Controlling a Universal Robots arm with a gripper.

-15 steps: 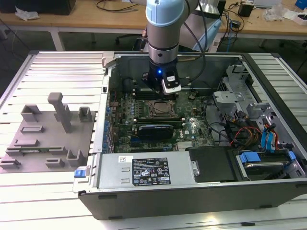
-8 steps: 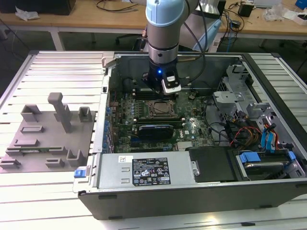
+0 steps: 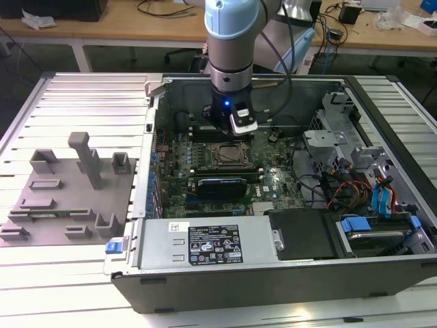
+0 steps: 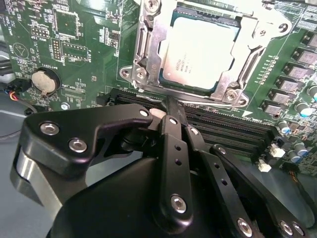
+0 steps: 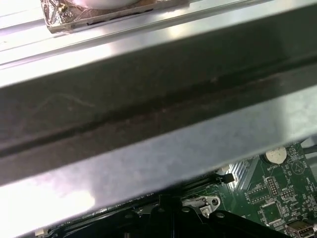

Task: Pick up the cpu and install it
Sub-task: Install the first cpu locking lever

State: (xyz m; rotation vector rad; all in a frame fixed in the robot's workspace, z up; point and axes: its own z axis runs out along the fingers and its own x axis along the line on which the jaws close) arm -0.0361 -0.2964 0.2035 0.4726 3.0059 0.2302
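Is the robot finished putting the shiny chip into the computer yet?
Nearly, it seems. The cpu already lies flat inside the socket frame on the green motherboard, so placing it looks done. The robot's hand hangs just beside the socket with nothing in it. I cannot tell whether the metal bracket is locked down.

Case wall [image 5: 148, 114] and memory slots [image 4: 233, 130] crowd the socket frame [image 4: 148, 64].

cpu [image 4: 200, 52] is sitting flat in the socket frame [image 4: 148, 54], gripper [image 4: 171, 106] pinched together just beside it, holding nothing.
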